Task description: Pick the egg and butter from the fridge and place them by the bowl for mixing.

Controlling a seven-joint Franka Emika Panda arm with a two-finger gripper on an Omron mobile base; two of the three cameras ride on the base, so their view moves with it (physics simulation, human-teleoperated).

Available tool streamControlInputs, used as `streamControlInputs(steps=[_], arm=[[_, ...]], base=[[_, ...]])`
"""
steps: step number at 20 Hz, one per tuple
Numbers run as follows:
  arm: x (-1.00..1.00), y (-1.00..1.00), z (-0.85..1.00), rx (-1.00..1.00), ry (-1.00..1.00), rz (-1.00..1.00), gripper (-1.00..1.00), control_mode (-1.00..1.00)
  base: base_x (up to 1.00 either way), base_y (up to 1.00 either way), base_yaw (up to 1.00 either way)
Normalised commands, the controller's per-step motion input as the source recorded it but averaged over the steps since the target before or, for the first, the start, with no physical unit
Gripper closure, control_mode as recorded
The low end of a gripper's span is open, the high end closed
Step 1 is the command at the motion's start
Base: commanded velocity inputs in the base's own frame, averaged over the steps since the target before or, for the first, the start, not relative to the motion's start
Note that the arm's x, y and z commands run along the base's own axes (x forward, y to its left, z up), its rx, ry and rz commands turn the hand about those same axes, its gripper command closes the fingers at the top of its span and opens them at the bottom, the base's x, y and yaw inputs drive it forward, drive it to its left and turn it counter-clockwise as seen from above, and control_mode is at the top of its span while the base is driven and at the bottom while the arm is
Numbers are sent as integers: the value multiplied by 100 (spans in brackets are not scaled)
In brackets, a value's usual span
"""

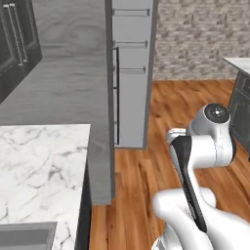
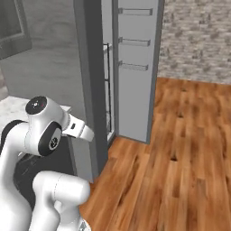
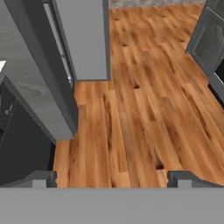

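Gripper (image 3: pixel 112 179) spread wide at frame bottom, over wood floor (image 3: pixel 144 109); one tall dark grey fridge (image 3: pixel 85 39), door ajar, upper left.

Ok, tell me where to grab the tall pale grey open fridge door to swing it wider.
Probably its free vertical edge, coming from the wooden floor side: the fridge door stands open, railed inner face toward the robot, and that slim upright edge would likely fit the open gripper.
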Motion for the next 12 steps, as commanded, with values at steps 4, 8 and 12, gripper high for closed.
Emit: streamControlInputs(steps=[4,8,12], arm=[[0,0,0,0,0,0,-100,100],[0,0,0,0,0,0,-100,100],[0,0,0,0,0,0,-100,100]], base=[[75,-25,0],[75,-25,0],[71,-30,5]])
